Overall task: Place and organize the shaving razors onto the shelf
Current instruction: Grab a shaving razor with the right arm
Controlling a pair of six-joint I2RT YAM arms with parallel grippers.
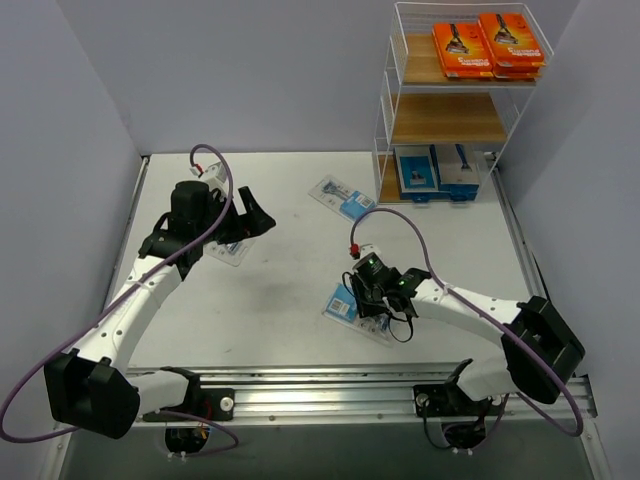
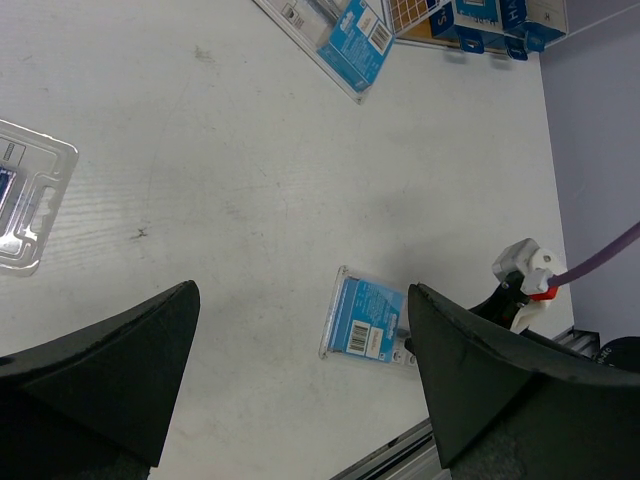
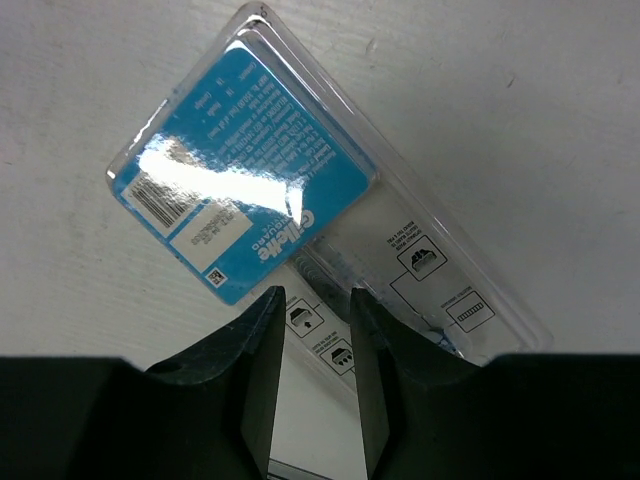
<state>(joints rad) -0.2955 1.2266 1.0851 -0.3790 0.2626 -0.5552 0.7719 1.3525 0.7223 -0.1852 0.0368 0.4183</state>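
Note:
The shelf (image 1: 385, 100) stands at the far right, with orange razor boxes (image 1: 488, 45) on its top tier and blue-and-grey boxes (image 1: 436, 170) on the bottom tier. Three clear blister packs with blue card lie on the table. My right gripper (image 1: 372, 300) is down on the near one (image 1: 343, 303). In the right wrist view its fingers (image 3: 262, 330) are still part open just over that pack's (image 3: 250, 180) raised clear part. My left gripper (image 1: 245, 225) is open and empty above a second pack (image 1: 232, 253), which shows at the left edge of the left wrist view (image 2: 30, 200). A third pack (image 1: 342, 197) lies near the shelf.
The middle tier (image 1: 445, 120) of the shelf is bare wood. Grey walls close in the table on the left and right. A metal rail (image 1: 330, 385) runs along the near edge. The left wrist view shows the right arm's pack (image 2: 365, 320) between the open fingers.

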